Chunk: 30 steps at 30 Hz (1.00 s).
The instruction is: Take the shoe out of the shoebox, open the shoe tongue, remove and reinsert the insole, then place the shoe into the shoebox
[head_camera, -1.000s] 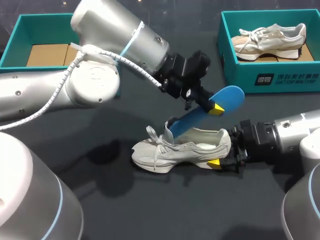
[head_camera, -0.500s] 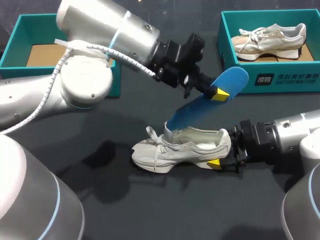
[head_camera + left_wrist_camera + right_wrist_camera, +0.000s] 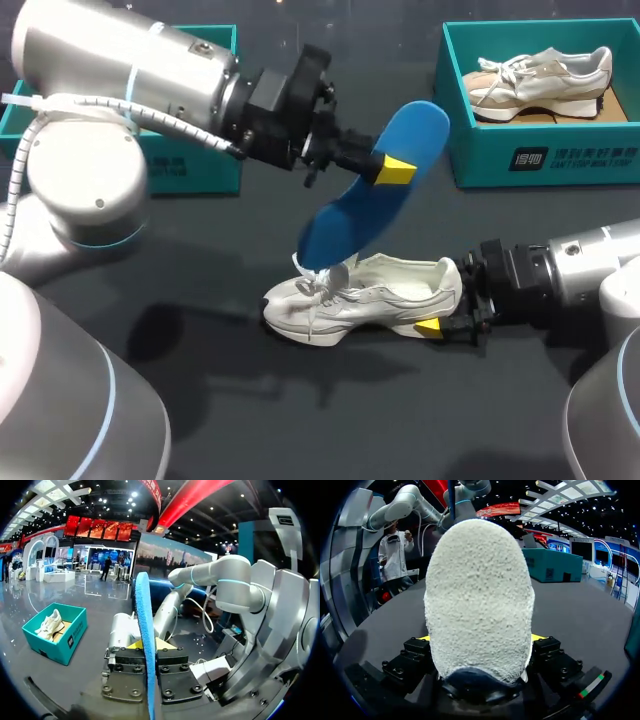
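A pale grey sneaker (image 3: pixel 360 300) lies on its sole on the dark table, toe to the left. My right gripper (image 3: pixel 438 298) clamps its heel from both sides; in the right wrist view the heel (image 3: pixel 480 595) fills the space between the fingers. The blue insole (image 3: pixel 370 190) hangs tilted in the air above the sneaker's laces, with my left gripper (image 3: pixel 397 170) shut on its upper part. Seen from the left wrist, the insole (image 3: pixel 145 630) stands edge-on between the fingers of that gripper (image 3: pixel 148 647).
A teal shoebox (image 3: pixel 480 140) at the back right holds a second sneaker (image 3: pixel 545 80); it also shows in the left wrist view as a box (image 3: pixel 57 630). Another teal box (image 3: pixel 190 165) stands at the back left, partly behind my left arm.
My left arm has lifted the insole out of the sneaker and swung it up and to the left. The right gripper and the sneaker have stayed put.
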Each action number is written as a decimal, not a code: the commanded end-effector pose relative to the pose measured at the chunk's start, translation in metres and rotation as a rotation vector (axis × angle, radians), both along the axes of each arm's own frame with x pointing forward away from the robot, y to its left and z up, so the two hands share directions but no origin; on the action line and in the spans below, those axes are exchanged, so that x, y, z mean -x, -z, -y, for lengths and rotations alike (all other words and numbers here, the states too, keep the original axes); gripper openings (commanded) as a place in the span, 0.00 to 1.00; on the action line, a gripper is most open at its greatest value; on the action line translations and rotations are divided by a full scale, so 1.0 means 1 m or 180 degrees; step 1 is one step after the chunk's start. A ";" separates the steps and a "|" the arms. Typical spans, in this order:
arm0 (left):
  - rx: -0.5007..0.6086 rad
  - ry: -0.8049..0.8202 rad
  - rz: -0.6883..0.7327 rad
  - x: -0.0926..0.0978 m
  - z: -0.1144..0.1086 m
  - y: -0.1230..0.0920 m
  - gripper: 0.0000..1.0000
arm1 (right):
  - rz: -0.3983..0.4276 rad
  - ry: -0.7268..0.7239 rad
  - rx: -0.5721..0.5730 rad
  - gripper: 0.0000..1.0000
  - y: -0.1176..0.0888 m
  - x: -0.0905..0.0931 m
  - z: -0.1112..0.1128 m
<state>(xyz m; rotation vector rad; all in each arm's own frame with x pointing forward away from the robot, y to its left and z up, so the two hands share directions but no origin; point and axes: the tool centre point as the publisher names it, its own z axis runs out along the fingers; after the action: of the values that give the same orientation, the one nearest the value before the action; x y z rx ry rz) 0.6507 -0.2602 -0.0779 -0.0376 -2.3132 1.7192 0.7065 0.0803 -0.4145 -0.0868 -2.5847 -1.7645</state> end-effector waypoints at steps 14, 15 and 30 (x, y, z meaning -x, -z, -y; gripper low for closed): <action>0.0504 -0.0013 -0.0432 0.042 -0.030 0.001 0.00 | 0.0001 0.0003 0.0010 0.00 0.000 0.002 -0.001; 0.0494 -0.0016 -0.0399 0.049 -0.030 0.001 0.00 | 0.0001 0.0003 0.0010 0.00 0.000 0.002 -0.001; 0.0574 -0.0104 -0.0359 0.068 -0.038 -0.011 0.00 | 0.0001 0.0003 0.0010 0.00 0.000 0.002 -0.001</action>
<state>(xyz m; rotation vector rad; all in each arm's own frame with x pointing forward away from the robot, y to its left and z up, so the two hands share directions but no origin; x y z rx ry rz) 0.5878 -0.2264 -0.0660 0.0546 -2.0840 1.8818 0.7065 0.0803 -0.4145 -0.0868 -2.5847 -1.7644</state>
